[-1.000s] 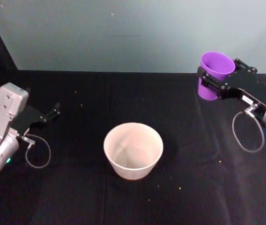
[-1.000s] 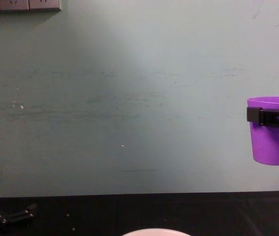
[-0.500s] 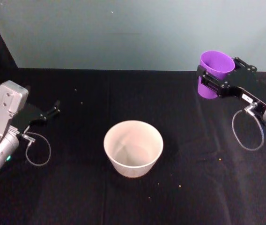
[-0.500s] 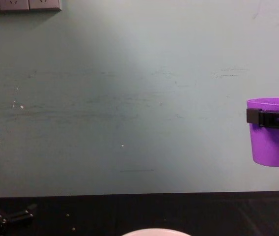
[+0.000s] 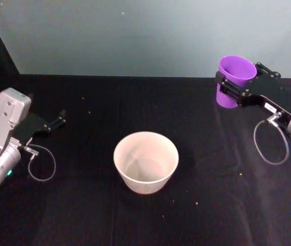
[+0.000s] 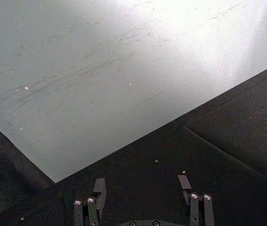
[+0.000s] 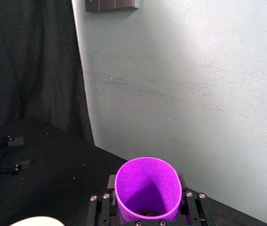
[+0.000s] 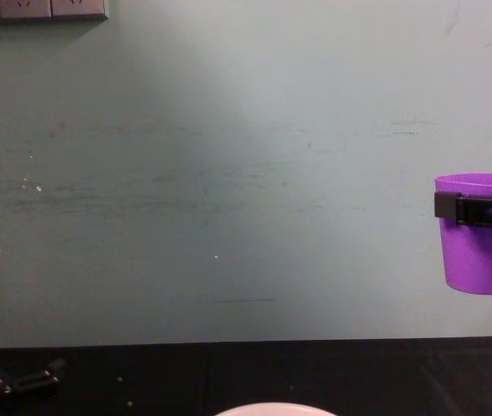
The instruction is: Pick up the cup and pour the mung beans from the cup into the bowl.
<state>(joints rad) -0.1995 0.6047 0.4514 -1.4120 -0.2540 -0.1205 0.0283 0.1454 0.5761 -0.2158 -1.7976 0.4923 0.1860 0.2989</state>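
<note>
Purple cup (image 5: pixel 225 97), pinkish-white bowl (image 5: pixel 135 179)

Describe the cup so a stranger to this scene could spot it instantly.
Start at the black table with the pale bowl in the middle, then look to its far right side. There the right end effector holds the cup upright in the air, while the left end effector sits open at the left. The cup alone is bright purple.

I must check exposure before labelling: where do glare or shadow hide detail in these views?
Left wrist view: strong glare whitens part of the wall. Right wrist view: the cup, held by the right gripper, is shaded deep inside, so the mung beans barely show. Head view: the bowl is evenly lit; the black cloth swallows shadows around the parked left gripper.
</note>
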